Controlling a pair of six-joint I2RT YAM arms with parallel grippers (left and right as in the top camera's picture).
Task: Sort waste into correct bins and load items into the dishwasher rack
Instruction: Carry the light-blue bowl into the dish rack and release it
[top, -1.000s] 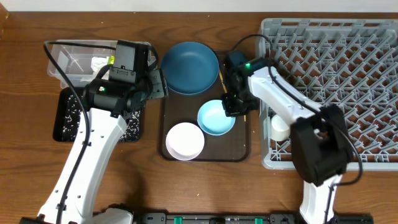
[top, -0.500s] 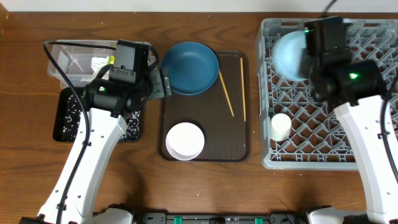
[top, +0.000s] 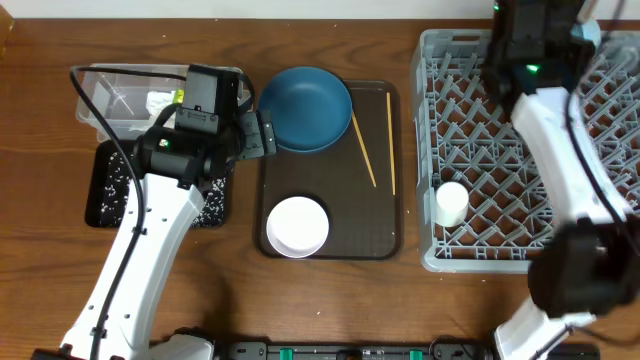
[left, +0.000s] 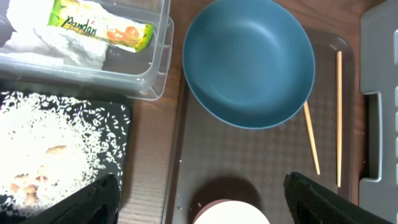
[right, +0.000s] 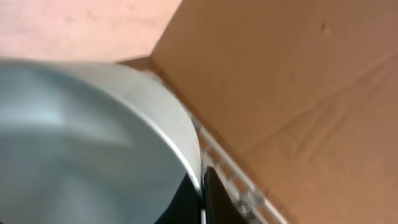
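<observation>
The right hand (top: 560, 30) grips the small light blue bowl (right: 93, 143) over the far edge of the dishwasher rack (top: 520, 200), a loading step that likely calls next for lowering it between pegs, while the left hand (left: 199, 190) hangs open beside the large dark blue bowl (left: 249, 62).

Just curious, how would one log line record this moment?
right gripper: grips small light blue bowl above grey plastic lattice rack | left gripper: open
</observation>
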